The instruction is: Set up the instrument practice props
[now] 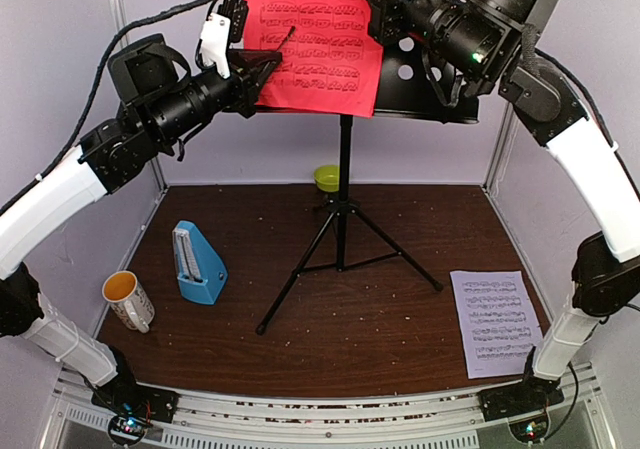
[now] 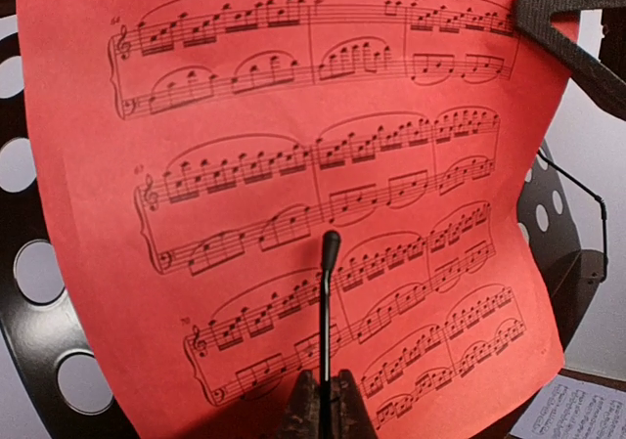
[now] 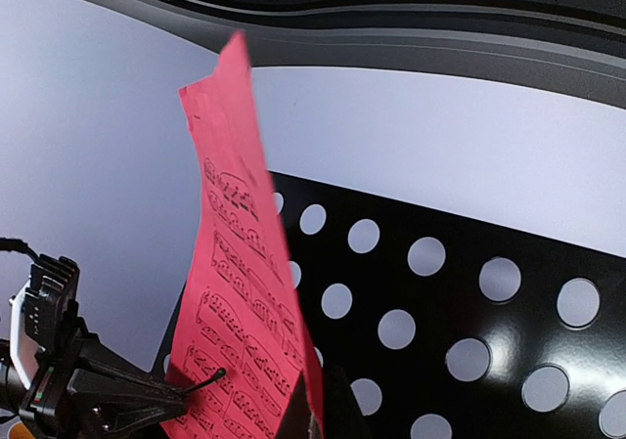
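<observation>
The red music sheet (image 1: pixel 312 37) lies against the perforated desk (image 1: pixel 432 81) of the black music stand (image 1: pixel 343 219). My left gripper (image 1: pixel 268 66) is shut on the stand's thin black page-holder wire (image 2: pixel 326 302), whose rubber tip rests in front of the sheet (image 2: pixel 293 165). My right gripper (image 1: pixel 376 7) is shut on the red sheet's right edge (image 3: pixel 245 292), and one of its fingers (image 2: pixel 567 21) shows in the left wrist view. The white music sheet (image 1: pixel 497 321) lies flat on the table at the front right. The blue metronome (image 1: pixel 197 262) stands at the left.
A white mug (image 1: pixel 128 300) with a yellow inside stands at the front left. A lime-green bowl (image 1: pixel 327 177) sits at the back behind the stand's post. The tripod legs (image 1: pixel 300 284) spread over the middle of the brown table. White walls enclose the sides.
</observation>
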`<state>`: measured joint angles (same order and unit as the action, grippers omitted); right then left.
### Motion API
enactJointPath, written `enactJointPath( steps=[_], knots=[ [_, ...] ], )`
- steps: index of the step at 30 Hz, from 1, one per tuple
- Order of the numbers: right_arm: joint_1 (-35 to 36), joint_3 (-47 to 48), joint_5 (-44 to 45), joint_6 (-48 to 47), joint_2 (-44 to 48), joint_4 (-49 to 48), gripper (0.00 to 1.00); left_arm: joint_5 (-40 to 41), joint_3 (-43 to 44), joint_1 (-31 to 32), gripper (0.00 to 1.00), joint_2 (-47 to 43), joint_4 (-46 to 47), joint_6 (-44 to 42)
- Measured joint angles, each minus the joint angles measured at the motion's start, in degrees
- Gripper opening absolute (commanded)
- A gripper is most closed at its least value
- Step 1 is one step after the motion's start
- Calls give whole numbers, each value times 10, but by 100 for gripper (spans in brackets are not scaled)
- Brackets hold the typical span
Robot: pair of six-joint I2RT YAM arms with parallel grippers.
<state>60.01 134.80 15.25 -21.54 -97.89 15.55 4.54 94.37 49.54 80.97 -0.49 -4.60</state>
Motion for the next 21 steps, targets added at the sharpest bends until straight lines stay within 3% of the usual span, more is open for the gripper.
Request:
enactJointPath(
  steps=[21],
  knots=[
    [-10, 19, -50, -23, -46, -36, 0, -11, 0, 0, 0, 0, 0, -10]
  ],
)
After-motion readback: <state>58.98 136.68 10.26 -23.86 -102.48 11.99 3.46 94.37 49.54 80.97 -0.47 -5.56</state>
